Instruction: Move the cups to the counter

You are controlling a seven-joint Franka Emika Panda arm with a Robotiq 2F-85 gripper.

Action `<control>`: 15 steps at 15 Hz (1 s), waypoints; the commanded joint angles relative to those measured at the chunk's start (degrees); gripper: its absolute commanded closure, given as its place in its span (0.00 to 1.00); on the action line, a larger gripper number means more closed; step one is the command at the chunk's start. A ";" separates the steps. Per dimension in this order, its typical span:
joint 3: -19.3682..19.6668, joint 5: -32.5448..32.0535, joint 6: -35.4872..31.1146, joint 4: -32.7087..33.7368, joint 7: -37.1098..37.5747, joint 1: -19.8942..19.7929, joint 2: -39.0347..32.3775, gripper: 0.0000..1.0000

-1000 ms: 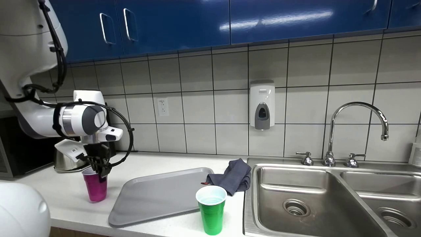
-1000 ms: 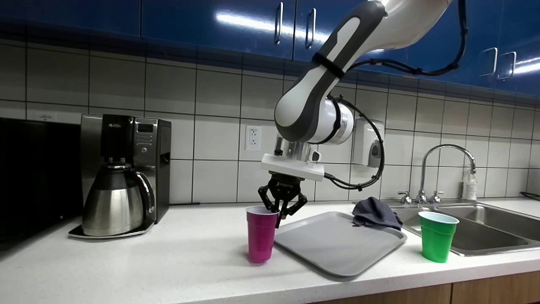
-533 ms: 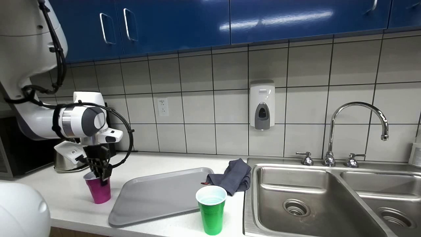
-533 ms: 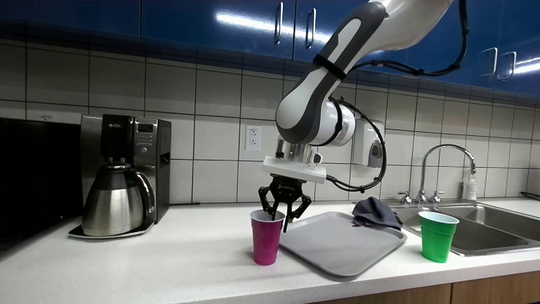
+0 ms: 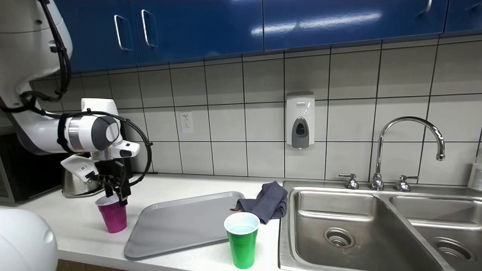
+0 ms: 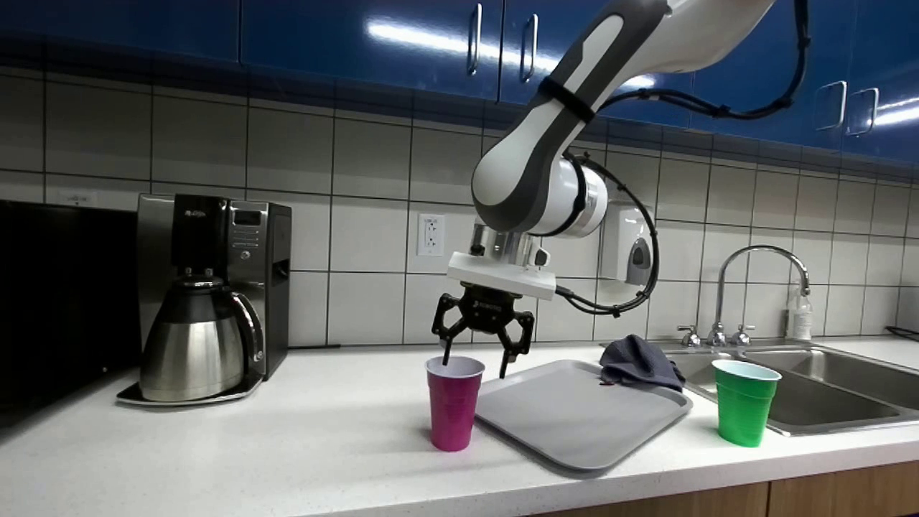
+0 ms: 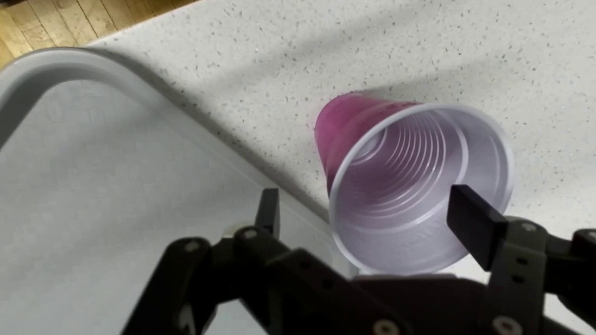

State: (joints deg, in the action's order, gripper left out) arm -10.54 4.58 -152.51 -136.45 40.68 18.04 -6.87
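Note:
The magenta cup (image 6: 452, 413) stands upright on the off-white counter (image 6: 251, 459), just beside the grey tray. My gripper (image 6: 474, 368) is above it with its jaws spread wide and nothing held. In the wrist view, one of the fingers (image 7: 475, 228) is over the mouth of the magenta cup (image 7: 342, 125); the opposite finger is outside the rim, on the tray side. I cannot tell if the first finger dips below the rim. The green cup (image 5: 243, 248) also stands upright on the counter, between tray and sink, well away from the gripper.
The grey tray (image 6: 574, 416) lies right next to the magenta cup. A dark cloth (image 5: 265, 203) rests at the tray's back corner by the steel sink (image 5: 288, 229). A coffee pot (image 6: 194, 345) stands in its machine at the back, near a black appliance (image 6: 64, 309).
One second ago the jaws were shut at the magenta cup's rim. They have opened and released it, the cup has shifted slightly toward the tray, and the gripper has risen a little.

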 commanded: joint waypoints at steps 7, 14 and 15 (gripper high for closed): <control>-0.75 1.05 2.94 -4.28 0.46 -2.10 9.94 0.00; -0.42 0.02 5.16 -4.95 0.48 -5.30 13.79 0.00; -0.32 -0.16 5.20 -4.98 0.41 -5.85 14.06 0.00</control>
State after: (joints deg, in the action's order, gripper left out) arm -10.49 4.64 -149.39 -140.26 40.68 14.11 4.12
